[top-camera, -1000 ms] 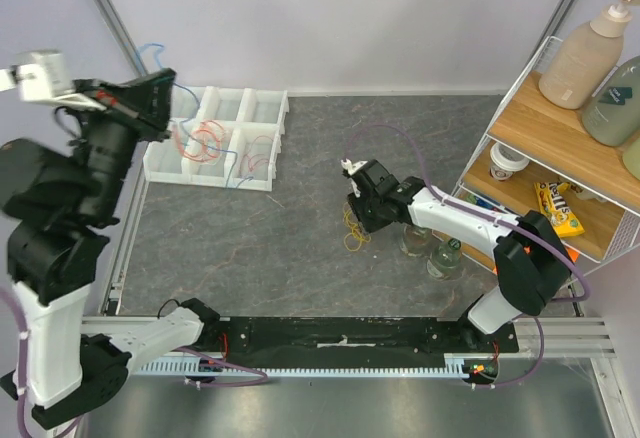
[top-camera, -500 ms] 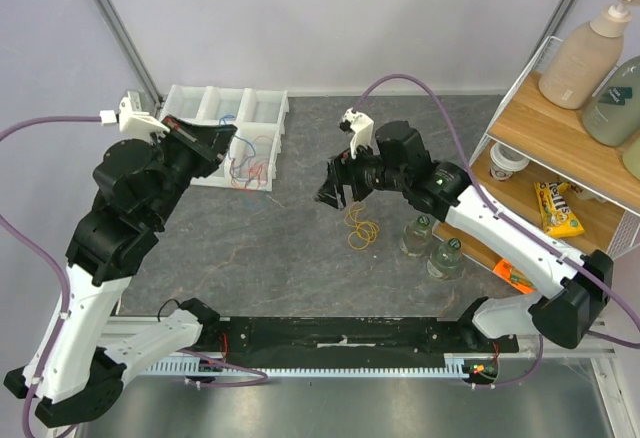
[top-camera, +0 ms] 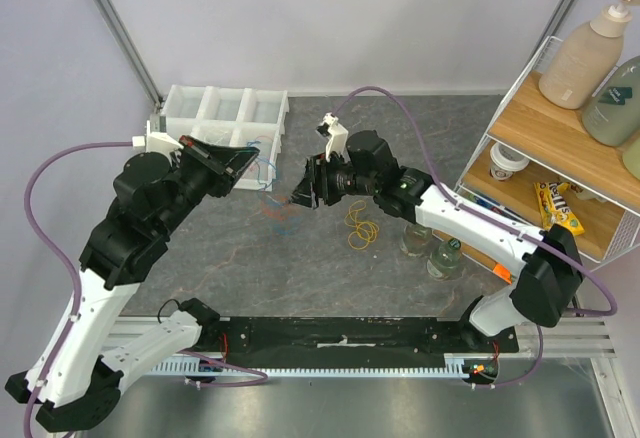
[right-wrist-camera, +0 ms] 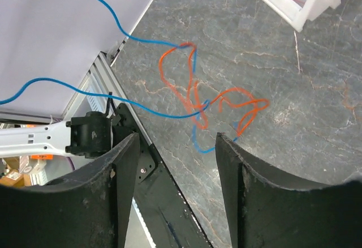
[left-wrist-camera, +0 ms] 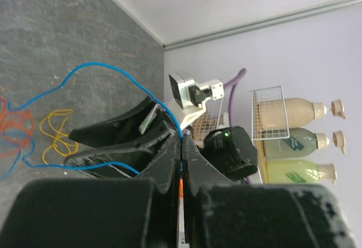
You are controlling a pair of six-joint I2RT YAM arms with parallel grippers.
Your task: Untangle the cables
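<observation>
My left gripper (top-camera: pixel 243 162) is shut on a thin blue cable (left-wrist-camera: pixel 85 69), just in front of the white tray (top-camera: pixel 200 106). The blue cable runs down to a knot with orange loops (top-camera: pixel 280 214) hanging above the table; the right wrist view shows the orange loops (right-wrist-camera: pixel 226 98) and the blue cable (right-wrist-camera: pixel 130 35) crossed together. My right gripper (top-camera: pixel 300 190) is open and empty, held above and just right of that knot, its fingers (right-wrist-camera: pixel 121 186) either side of it in the right wrist view. Yellow loops (top-camera: pixel 360 226) lie apart to the right, and also show in the left wrist view (left-wrist-camera: pixel 56 129).
Two glass jars (top-camera: pixel 430 248) stand right of the yellow loops. A wire shelf (top-camera: pixel 560 173) with bottles and packets fills the right side. The tray has several compartments. A black rail (top-camera: pixel 340 338) runs along the near edge.
My left gripper has come down and right from above the tray, bringing the blue and orange tangle over the table. My right gripper has lifted off the yellow loops and moved left.
</observation>
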